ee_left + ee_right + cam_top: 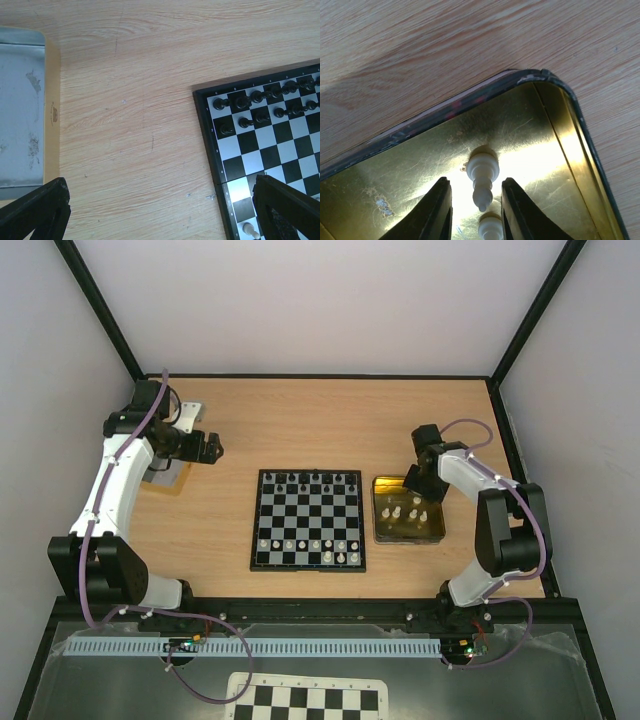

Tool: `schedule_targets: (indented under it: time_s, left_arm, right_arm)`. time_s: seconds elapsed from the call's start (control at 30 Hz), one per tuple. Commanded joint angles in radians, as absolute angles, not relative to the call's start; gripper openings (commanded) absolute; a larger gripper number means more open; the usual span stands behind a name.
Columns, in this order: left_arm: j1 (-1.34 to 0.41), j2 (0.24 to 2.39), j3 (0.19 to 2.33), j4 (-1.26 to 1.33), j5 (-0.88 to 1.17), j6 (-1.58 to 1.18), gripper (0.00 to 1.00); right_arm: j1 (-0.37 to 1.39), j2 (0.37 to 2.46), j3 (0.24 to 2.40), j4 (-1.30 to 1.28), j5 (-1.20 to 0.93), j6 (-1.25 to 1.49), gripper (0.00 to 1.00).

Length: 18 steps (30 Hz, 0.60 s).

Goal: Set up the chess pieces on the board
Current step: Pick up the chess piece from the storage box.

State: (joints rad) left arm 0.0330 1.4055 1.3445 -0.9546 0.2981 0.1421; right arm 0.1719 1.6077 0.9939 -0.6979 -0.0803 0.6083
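A light wooden tabletop (300,420) is spreading between pale walls (320,300) edged with black corner bars (100,302). A shiny gold rectangular tin tray (405,534) is lying right of centre; the right wrist view is showing its dark rounded rim and scratched golden floor (560,125). A dull grey metal tin with a yellowish side (168,478) is resting near the left edge (20,110). Tiny black plastic chessmen (305,480) are standing upright in two rows (260,95) between the tins. Below the table's near edge, a long white slotted strip (250,648) is running sideways, and a white-framed black-and-white checker sheet (308,698) is lying flat on a grey surface.
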Motion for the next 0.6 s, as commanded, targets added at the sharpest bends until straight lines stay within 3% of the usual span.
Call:
schedule_targets:
  time_s: [0.0, 0.37, 0.47, 0.57]
  left_arm:
    - [0.032, 1.387, 1.357, -0.977, 0.288, 0.147, 0.99]
    - [0.032, 1.399, 1.364, -0.974, 0.294, 0.145, 0.99]
    - [0.032, 1.404, 1.370, -0.975, 0.296, 0.145, 0.99]
    - [0.032, 1.404, 1.372, -0.976, 0.296, 0.144, 0.99]
  right_arm:
    - [0.160, 1.632, 0.988, -0.680, -0.080, 0.594, 0.24]
    - [0.160, 1.643, 0.980, -0.674, -0.083, 0.585, 0.20]
    - [0.160, 1.647, 0.982, -0.675, -0.078, 0.583, 0.07]
    - [0.158, 1.650, 0.985, -0.677, -0.079, 0.583, 0.02]
